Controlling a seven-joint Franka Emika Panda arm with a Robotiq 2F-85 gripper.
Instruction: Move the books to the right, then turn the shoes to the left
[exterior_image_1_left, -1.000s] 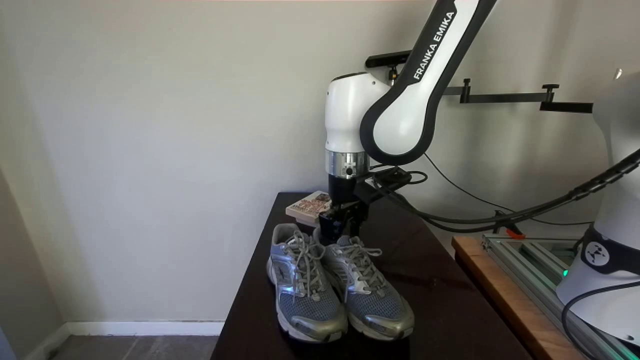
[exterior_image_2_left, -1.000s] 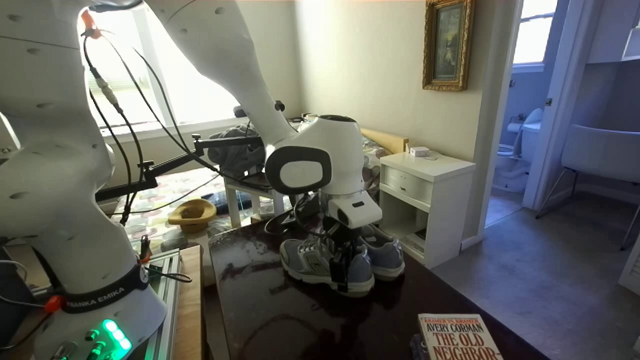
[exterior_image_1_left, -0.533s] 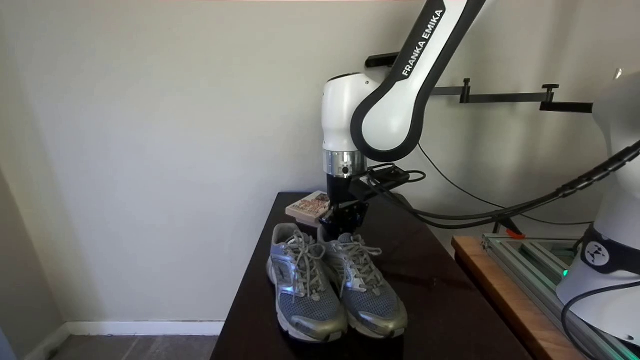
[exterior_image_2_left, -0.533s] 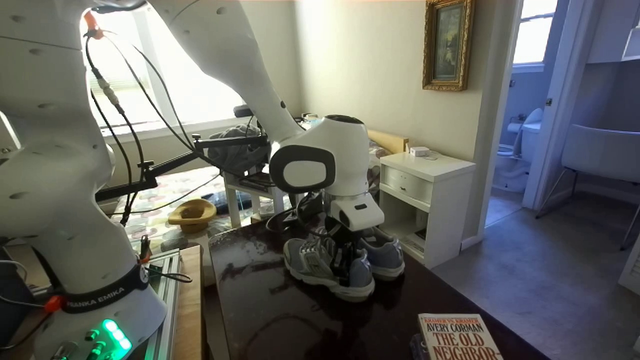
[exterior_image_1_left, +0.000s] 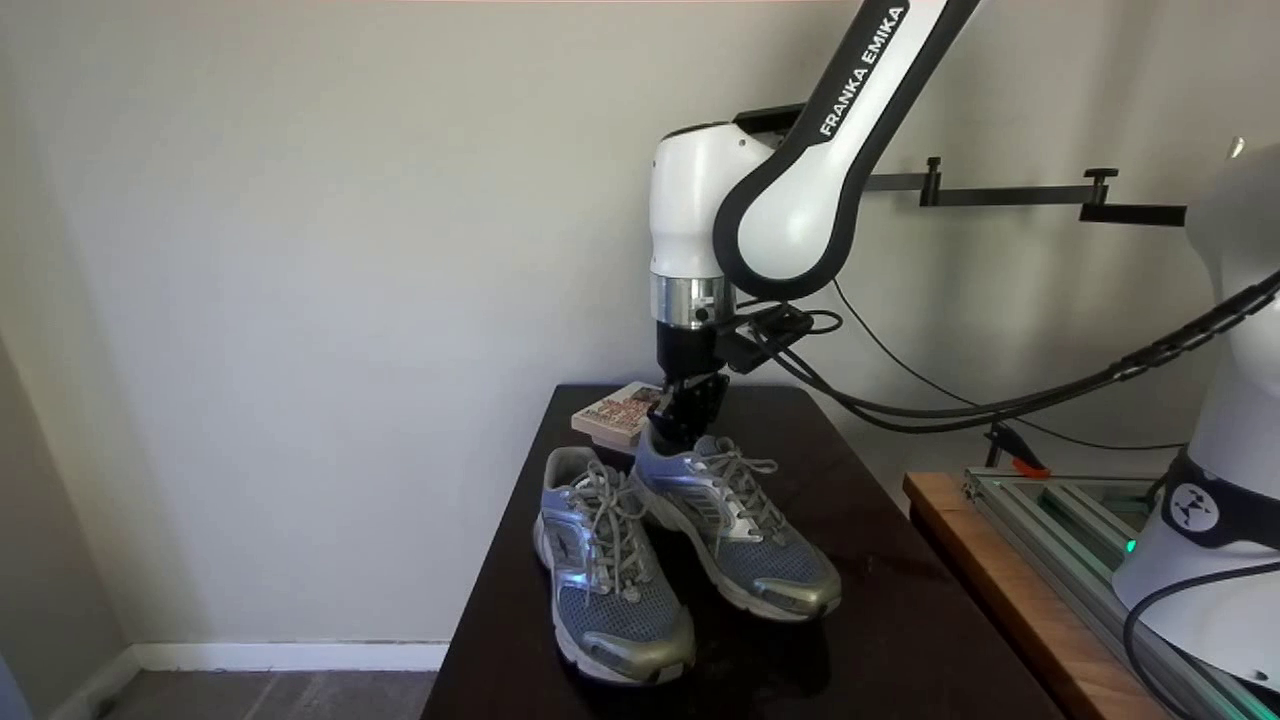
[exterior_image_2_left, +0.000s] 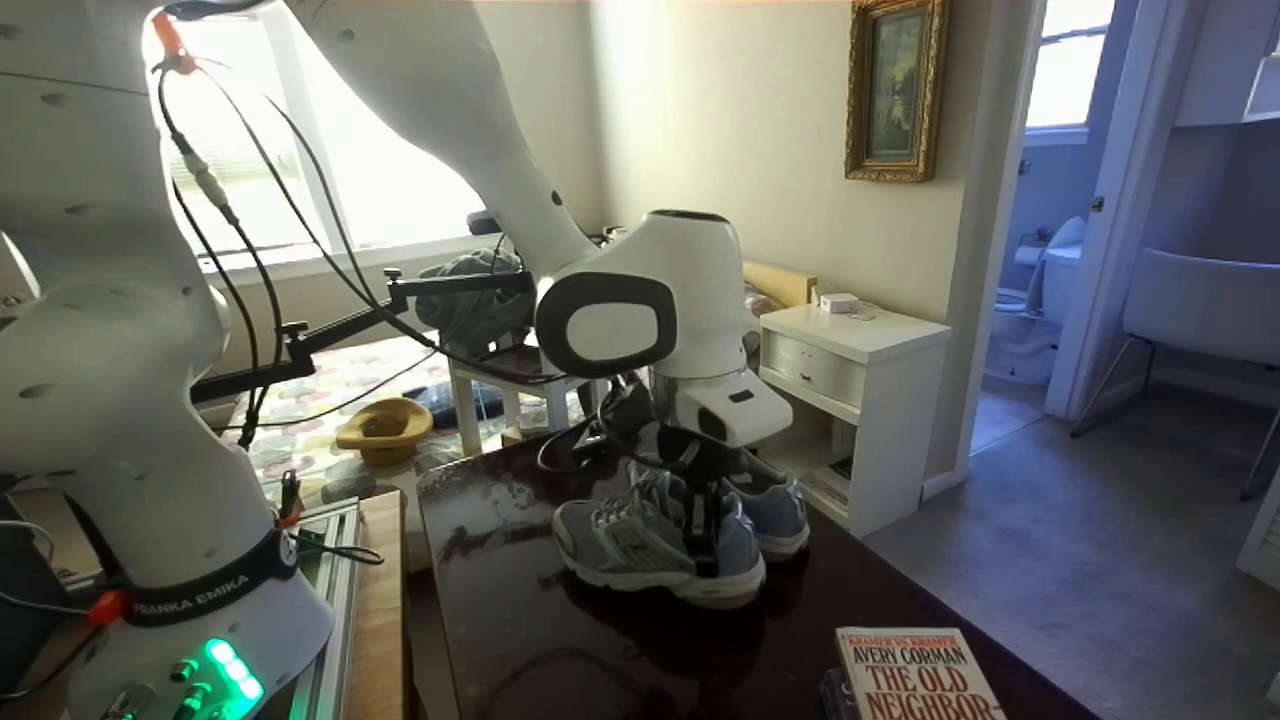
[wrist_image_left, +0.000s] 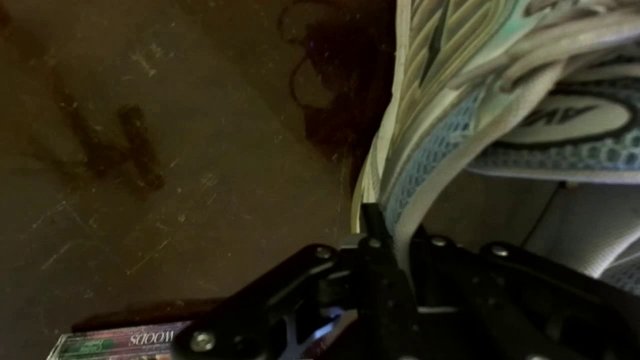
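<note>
Patterned bedding (exterior_image_2_left: 360, 370) is lit by a bright window (exterior_image_2_left: 390, 190) in an exterior view, and a gilt-framed picture (exterior_image_2_left: 893, 90) is hung on the wall (exterior_image_2_left: 760, 120) beyond a white nightstand (exterior_image_2_left: 905, 420). At the dark, scuffed table (exterior_image_1_left: 900, 640), one grey-blue running shoe (exterior_image_1_left: 740, 530) is held by the gripper (wrist_image_left: 396, 220) near the heel; in the wrist view its collar is seen pinched between the fingers (wrist_image_left: 374, 220), one set outside the shoe and one within. Whether its sole is touching the table cannot be told. A second running shoe (exterior_image_1_left: 610, 570) is placed just beside it, and the held shoe's toe is angled away from that one's. Behind the heels, a paperback (exterior_image_1_left: 612, 410) by Avery Corman is stacked flat on a darker book (exterior_image_2_left: 838, 692), which is mostly covered.
</note>
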